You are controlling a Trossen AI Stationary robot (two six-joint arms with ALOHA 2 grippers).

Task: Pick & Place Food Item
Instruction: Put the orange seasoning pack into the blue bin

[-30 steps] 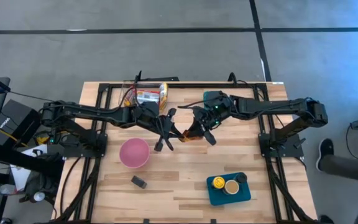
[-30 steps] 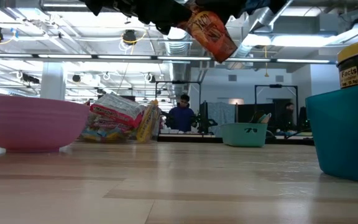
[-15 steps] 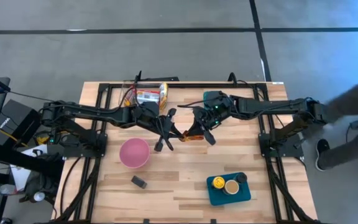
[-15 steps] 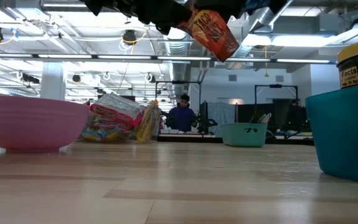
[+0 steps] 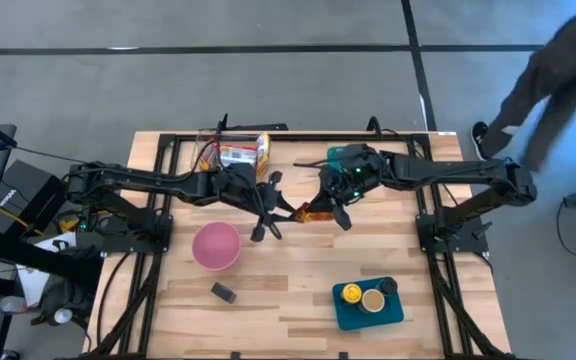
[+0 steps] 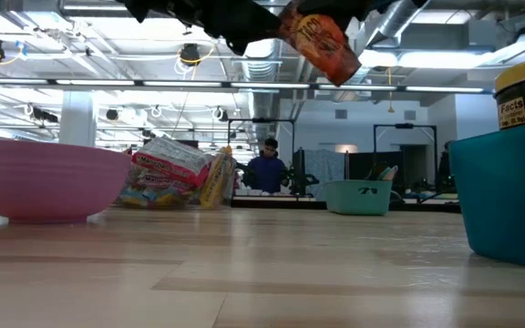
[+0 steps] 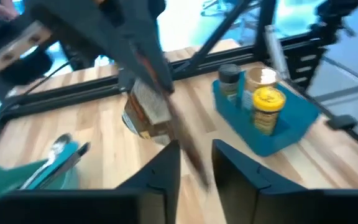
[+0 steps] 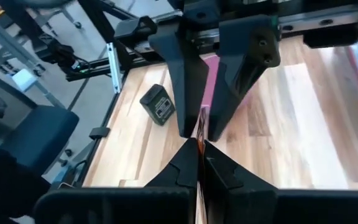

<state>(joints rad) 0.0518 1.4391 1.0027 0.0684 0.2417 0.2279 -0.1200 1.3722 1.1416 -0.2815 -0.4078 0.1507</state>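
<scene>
An orange snack packet (image 5: 314,212) hangs in the air over the middle of the table, between my two grippers. It shows high up in the low view (image 6: 322,41). My right gripper (image 5: 330,205) is shut on it from the table's right side. My left gripper (image 5: 271,215) is at the packet's left end, open. In the right wrist view its two fingers (image 8: 179,74) stand on either side of the packet's thin edge (image 8: 199,134); whether they touch it I cannot tell. The pink bowl (image 5: 215,245) stands on the table to the near left. My right gripper pinches the packet's upper end (image 8: 199,144) between its two fingers, on the flat faces, with the thin edge showing between them. The fingers slant downward from the table's right. The packet is lifted clear of the table and hangs tilted below the fingers (image 6: 322,41).
A blue tray (image 5: 346,310) with jars stands at the near right. A small black object (image 5: 224,292) lies near the front. Snack bags (image 5: 238,155) and a teal item (image 5: 343,155) lie at the far edge. A person passes beyond the table's far right corner.
My right gripper has drawn the packet a little toward the table's right and up, away from my left gripper, which has kept its place. A person has walked along beyond the table's right side.
</scene>
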